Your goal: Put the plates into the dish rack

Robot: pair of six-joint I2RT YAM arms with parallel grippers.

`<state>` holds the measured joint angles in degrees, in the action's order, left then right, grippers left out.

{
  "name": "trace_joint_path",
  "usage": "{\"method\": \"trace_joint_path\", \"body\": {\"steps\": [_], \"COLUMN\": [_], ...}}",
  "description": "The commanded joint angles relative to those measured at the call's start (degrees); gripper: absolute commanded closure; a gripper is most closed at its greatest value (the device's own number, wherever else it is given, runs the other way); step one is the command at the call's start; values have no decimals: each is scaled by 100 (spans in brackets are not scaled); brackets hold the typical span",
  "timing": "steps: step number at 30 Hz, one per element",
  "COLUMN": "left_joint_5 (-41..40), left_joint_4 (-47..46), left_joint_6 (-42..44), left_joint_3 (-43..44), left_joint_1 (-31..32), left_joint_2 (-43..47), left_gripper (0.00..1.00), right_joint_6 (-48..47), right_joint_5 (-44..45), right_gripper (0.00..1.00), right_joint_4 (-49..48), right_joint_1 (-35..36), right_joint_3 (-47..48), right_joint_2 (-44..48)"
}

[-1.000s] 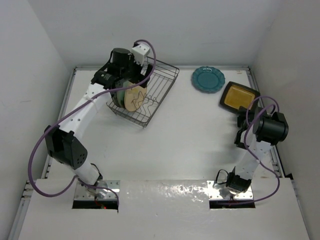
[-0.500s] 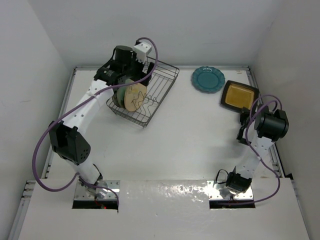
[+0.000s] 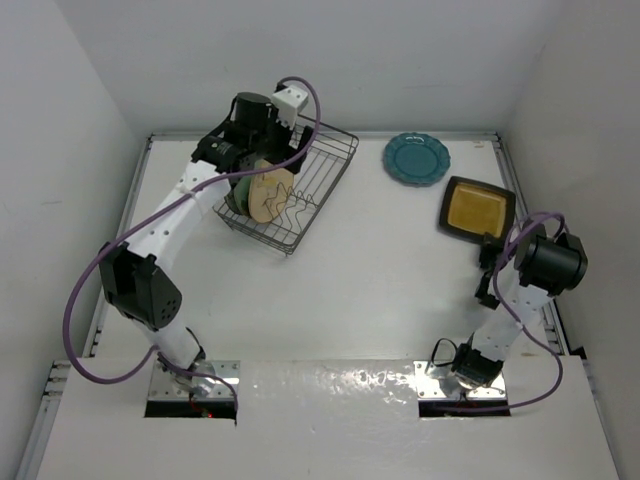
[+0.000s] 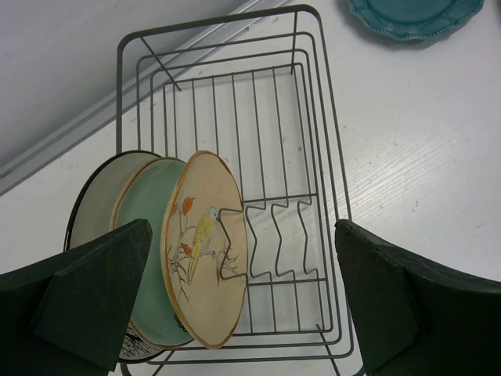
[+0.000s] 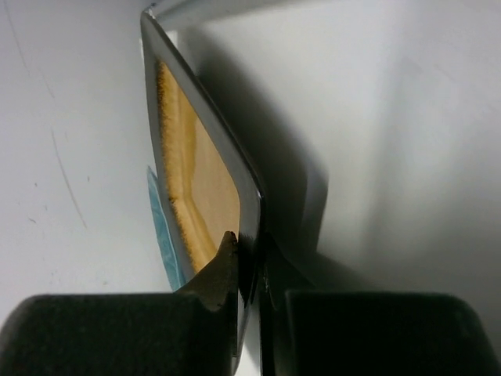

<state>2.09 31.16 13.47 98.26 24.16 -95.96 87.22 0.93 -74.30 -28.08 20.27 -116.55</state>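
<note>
Amber square plate [image 3: 478,209]: dark-rimmed, on the right side of the tabletop [image 3: 380,290], close to the right wall, its near edge caught in the right gripper [image 5: 250,262].
Right gripper's hold: pinched narrow on that plate's dark rim, one finger on the amber face, the other underneath; its wrist view sees the plate edge-on.
Plate's lift: resting or raised, cannot be told.
Teal scalloped plate [image 3: 416,159]: flat on the tabletop at the far edge, just beyond and left of the amber one, apart from it.
Dish rack [image 3: 325,165]: dark wire basket at the far left, set at a slant, with wavy divider wires across its floor.
Grey dark-rimmed plate [image 4: 94,196]: standing on edge at the rack's near-left end, outermost of three.
Pale aqua plate [image 4: 145,235]: on edge right against the grey one, in the middle.
Cream floral plate [image 4: 205,243]: on edge beside the aqua one, a bird painted on its face, a divider wire crossing in front.
Left gripper [image 4: 244,251]: fingers spread as wide as they go, holding nothing, hanging above the rack over the three standing plates.
</note>
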Motion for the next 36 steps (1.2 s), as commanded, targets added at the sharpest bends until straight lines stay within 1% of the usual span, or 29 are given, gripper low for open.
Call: {"method": "trace_joint_path", "body": {"steps": [1,4,8,10,12,13,14,15,16,18,21,22,23,24,26,28,30,35,36], "left_joint_5": [-51,-51,54,177,283,379,406,433,546,652,670,635,618,591,574,565,591,880,959], "left_joint_4": [-224,-320,-461,-514,-453,-427,-400,-374,-374,-391,-400,-400,-391,-391,-409,-444,-444,-418,-417], "left_joint_6": [32,41,76,129,295,340,384,445,463,446,411,402,393,401,393,384,375,621,673], "left_joint_3": [27,-166,-447,-562,-571,-571,-580,-580,-580,-562,-510,-466,-457,-448,-448,-439,-413,-307,-290], "left_joint_1": [150,194,264,343,440,501,632,686,730,800,844,836,836,844,844,844,862,976,1028], "left_joint_2": [411,631,816,834,781,755,728,659,632,518,395,368,333,324,298,262,184,-36,-80], "left_gripper": [0,0,0,0,0,0,0,0,0,0,0,0,0,0,0,0,0,0,0], "right_joint_6": [-399,-530,-1118,-1416,-1820,-2266,-2497,-2682,-3049,-3403,-4185,-4578,-4791,-5237,-5513,-5541,-5593,-6049,-6294], "right_joint_5": [-66,-399,-918,-989,-1295,-1480,-1638,-2092,-2314,-2701,-2677,-2555,-2458,-2370,-2238,-2394,-2597,-2756,-2782], "right_gripper": [100,100,100,100,100,100,100,100,100,100,100,100,100,100,100,100,100,100,100], "right_joint_4": [1032,1346,1822,2015,2252,2610,2718,2789,3016,3254,4053,4447,4677,4914,5188,4874,4550,4679,4766], "right_joint_1": [13,30,48,56,57,57,65,65,74,74,74,83,83,83,109,135,162,522,705], "right_joint_3": [-785,-1060,-1621,-1885,-1887,-1826,-1721,-1650,-1580,-1386,-1140,-1070,-913,-833,-639,-630,-586,-305,-200], "right_joint_2": [324,624,1369,1643,1994,2092,2162,2250,2286,2452,2803,3118,3286,3619,3937,4201,4246,4448,4500]}}
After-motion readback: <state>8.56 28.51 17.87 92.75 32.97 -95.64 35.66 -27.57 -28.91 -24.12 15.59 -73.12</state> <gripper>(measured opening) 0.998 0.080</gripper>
